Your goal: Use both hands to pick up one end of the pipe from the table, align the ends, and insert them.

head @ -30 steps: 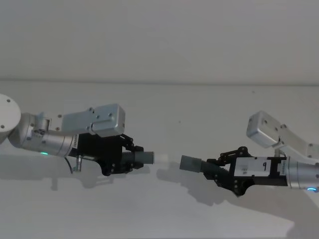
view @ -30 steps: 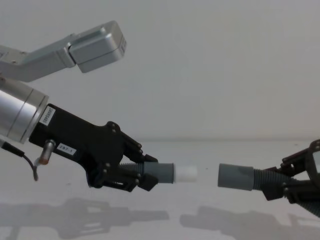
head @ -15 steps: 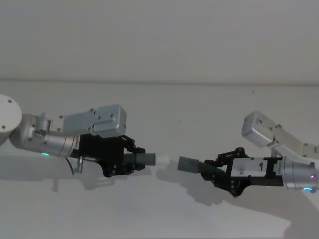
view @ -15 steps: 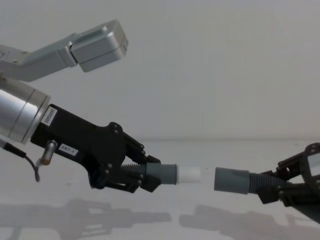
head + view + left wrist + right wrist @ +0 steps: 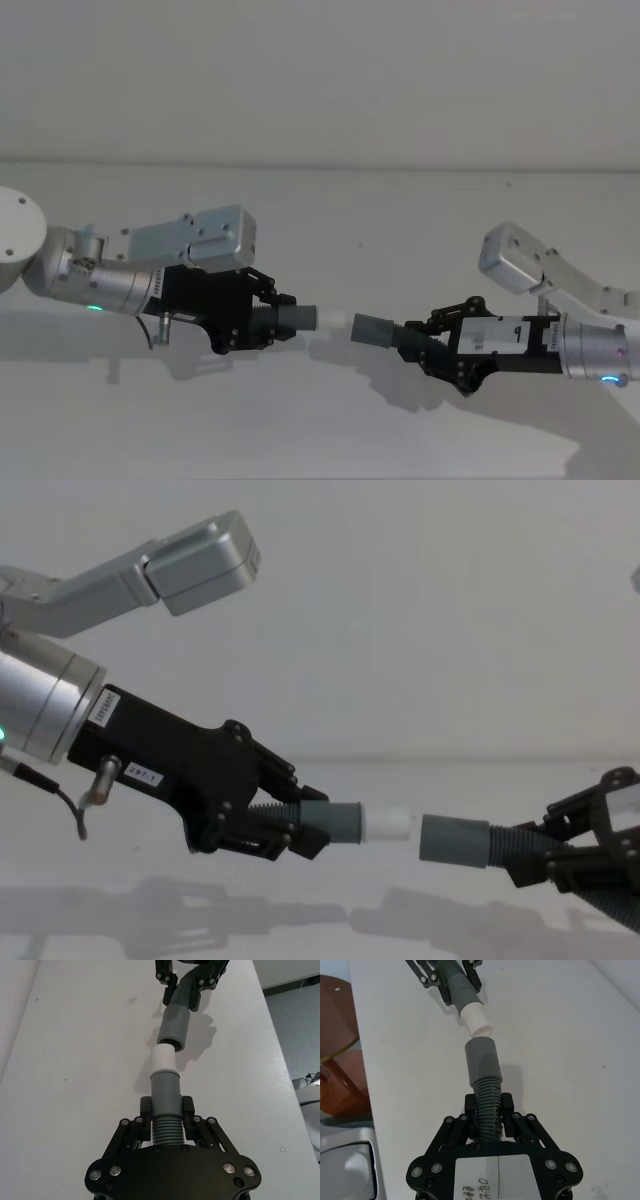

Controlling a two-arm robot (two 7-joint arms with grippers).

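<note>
My left gripper is shut on the ribbed part of one pipe piece, held above the white table. Its grey cuff ends in a narrower white tip pointing right. My right gripper is shut on the other ribbed piece, whose wider grey cuff points left. In the chest view the two ends face each other almost in line, a narrow gap apart, the wide cuff slightly lower. The left wrist view has the white tip right at the wide cuff's mouth; the right wrist view has them likewise close.
A pale grey wall rises behind the table. A brown round piece of furniture stands beyond the table's edge in the right wrist view. Open table surface lies under and around both grippers.
Both grippers have moved toward each other with their pieces. The gap between the white tip and the wide cuff has shrunk from about a cuff's length to a sliver.
</note>
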